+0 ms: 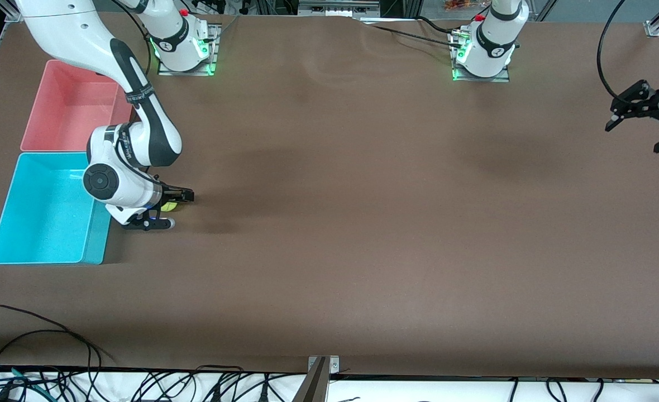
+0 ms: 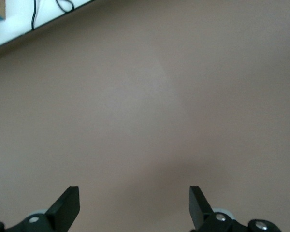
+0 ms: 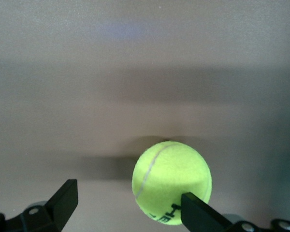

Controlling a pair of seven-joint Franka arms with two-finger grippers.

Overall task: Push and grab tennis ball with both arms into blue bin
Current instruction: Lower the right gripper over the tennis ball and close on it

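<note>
Fuzzy yellow-green tennis ball (image 1: 169,206) sits on the brown counter (image 1: 363,223) beside the cyan-blue plastic bin (image 1: 44,209), between the right gripper's (image 1: 174,209) wide-spread fingers (image 3: 63,198). Its dark print faces the wrist. The left gripper (image 1: 639,128) moves, fingers spread, empty.

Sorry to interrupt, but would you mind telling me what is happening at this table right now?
The right arm's tool is low on the table beside the blue bin, open, with the tennis ball between its fingers, one finger at the ball, not yet closed on it. The ball is still outside the bin. The left arm is moving, its tool open over the table's edge at its own end. A pink bin sits next to the blue one.
</note>
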